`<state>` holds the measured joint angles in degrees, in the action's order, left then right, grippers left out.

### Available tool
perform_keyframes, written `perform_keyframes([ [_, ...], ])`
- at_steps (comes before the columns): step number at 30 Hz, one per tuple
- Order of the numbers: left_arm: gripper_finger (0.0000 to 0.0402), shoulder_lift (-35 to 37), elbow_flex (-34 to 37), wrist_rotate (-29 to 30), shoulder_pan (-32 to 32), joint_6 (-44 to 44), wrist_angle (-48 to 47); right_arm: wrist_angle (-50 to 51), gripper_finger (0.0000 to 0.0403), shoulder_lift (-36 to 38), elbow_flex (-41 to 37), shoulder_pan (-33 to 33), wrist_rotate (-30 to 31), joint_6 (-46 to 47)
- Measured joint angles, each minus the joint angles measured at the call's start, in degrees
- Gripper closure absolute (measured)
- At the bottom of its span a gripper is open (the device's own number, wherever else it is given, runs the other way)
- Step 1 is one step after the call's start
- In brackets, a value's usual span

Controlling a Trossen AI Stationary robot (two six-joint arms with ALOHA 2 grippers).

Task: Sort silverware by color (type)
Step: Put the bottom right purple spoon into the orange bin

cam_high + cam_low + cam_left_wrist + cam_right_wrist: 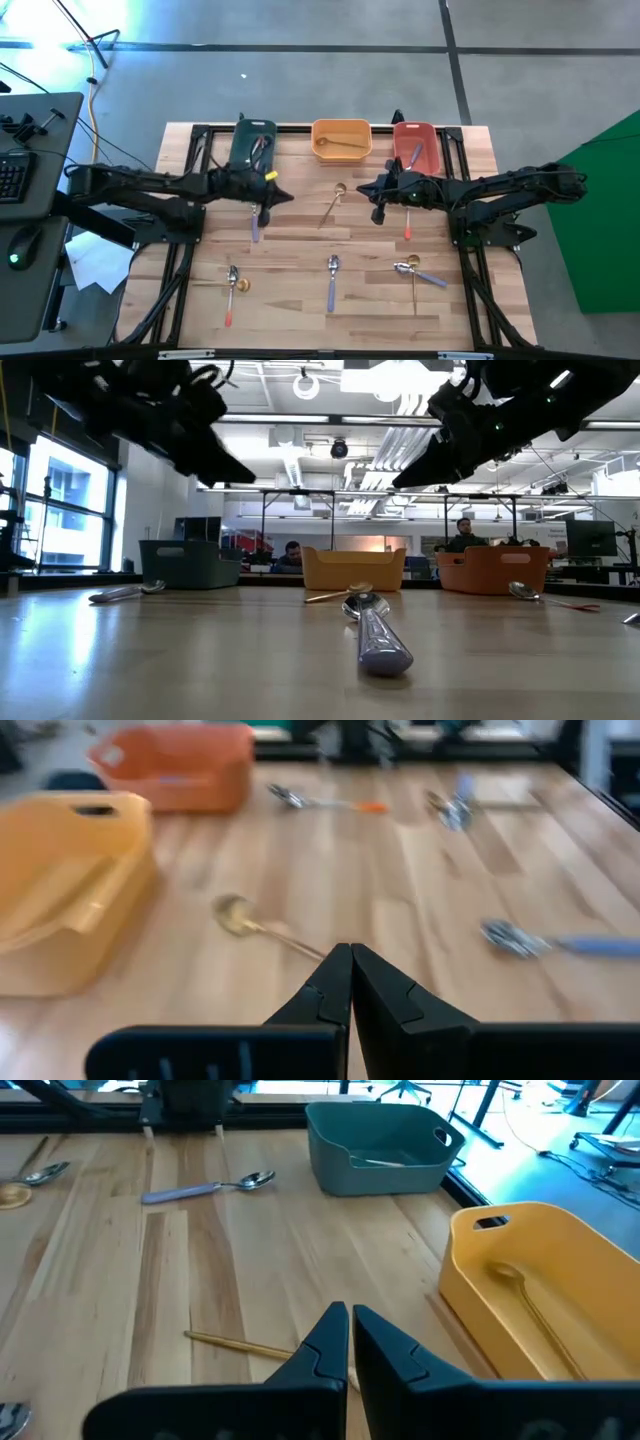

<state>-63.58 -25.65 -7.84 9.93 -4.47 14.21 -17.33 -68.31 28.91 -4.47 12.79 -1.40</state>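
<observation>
Silverware is scattered over the wooden table (300, 250). A gold spoon (333, 200) lies mid-table between the two grippers, head toward the bins. A blue-purple spoon (255, 222) lies just below the left gripper (282, 196); a red-handled spoon (408, 222) lies below the right gripper (366, 187). Nearer the front edge are seen a red-handled spoon w/ a gold piece beside it (231, 290), a blue-purple spoon (332, 280) at centre, and a crossed cluster of gold & blue-purple utensils (418, 272) on the right.

Along the far edge: teal bin (252, 142) w/ utensils inside, orange bin (341, 138) holding a gold spoon, red bin (416, 143) holding a blue-purple-handled piece.

Both grippers are held above the table, tips facing each other across the gold spoon. Left fingers (325, 992) are pressed together, nothing between them; right fingers (322, 1342) likewise closed & empty.

People are seen in the room beyond, in the low view.
</observation>
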Motion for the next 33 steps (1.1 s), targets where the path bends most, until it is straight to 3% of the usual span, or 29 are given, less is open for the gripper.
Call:
perform_keyframes([
  [9,0.0401,9.80,0.00,11.92,-13.83,10.36,-23.20,3.57,0.0394,0.00,-0.02,1.10,-0.80,0.54],
  [15,0.0401,11.02,0.00,20.00,-23.06,18.02,-28.29,13.58,0.0350,1.07,1.07,6.89,-3.18,9.63],
  [20,0.0401,9.22,-0.01,29.60,-27.70,20.06,-25.81,37.11,0.0301,0.97,9.01,14.75,-3.10,24.45],
  [24,0.0401,6.57,-0.07,31.70,-29.36,22.25,-23.61,53.15,0.0277,0.22,15.49,22.90,-4.74,38.55],
  [33,0.0401,-0.73,-0.06,31.68,-33.31,21.54,-17.75,60.74,0.0272,-0.39,14.66,42.67,-7.59,71.79],
])
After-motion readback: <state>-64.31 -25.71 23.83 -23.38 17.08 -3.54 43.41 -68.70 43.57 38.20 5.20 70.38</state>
